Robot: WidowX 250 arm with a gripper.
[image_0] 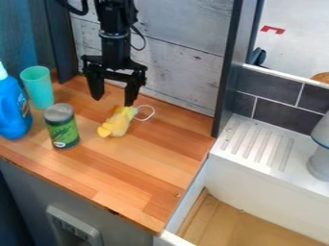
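Wooden countertop (154,158) supports small yellow toy (117,124); black two-finger gripper (114,101), spread wide, apparently empty, should centre before closing.

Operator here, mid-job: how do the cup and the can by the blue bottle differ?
The cup is plain teal, while the can is green with a printed label. The cup flares toward its rim; the can has straight sides. The cup stands farther back, nearer the wall, and the can nearer the counter's front edge. Both stand upright.
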